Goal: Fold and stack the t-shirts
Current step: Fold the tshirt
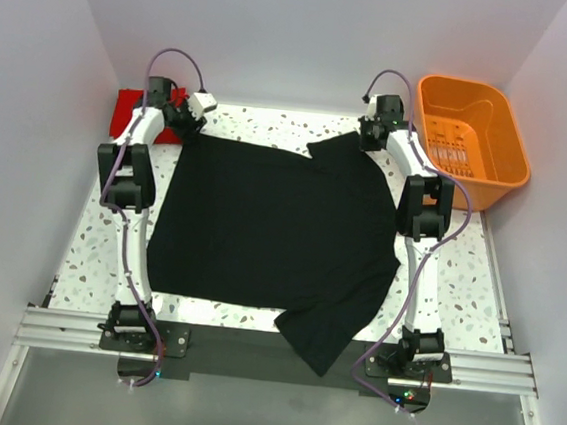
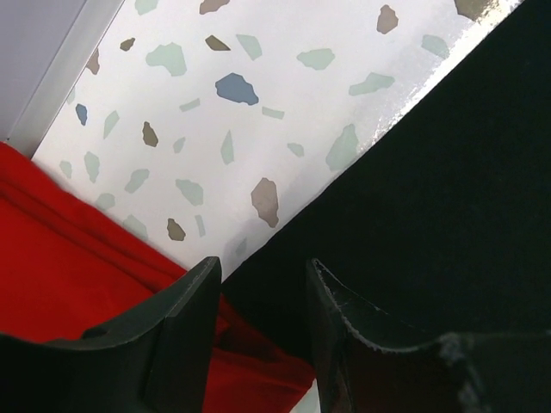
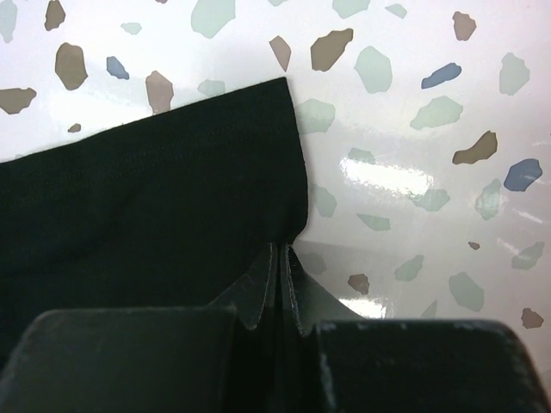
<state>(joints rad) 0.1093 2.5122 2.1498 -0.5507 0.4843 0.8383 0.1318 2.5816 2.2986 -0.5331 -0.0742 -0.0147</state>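
Our right gripper (image 3: pixel 282 258) is clamped on the sleeve hem of the limp black t-shirt (image 1: pixel 273 222) beside the orange basket (image 1: pixel 467 83); our left gripper (image 2: pixel 263 267), half-open, straddles the edge farther from it

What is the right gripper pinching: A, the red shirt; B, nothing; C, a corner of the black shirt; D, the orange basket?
C: the right wrist view shows the right gripper with its jaws shut on a corner of the black shirt, the cloth puckered toward them.
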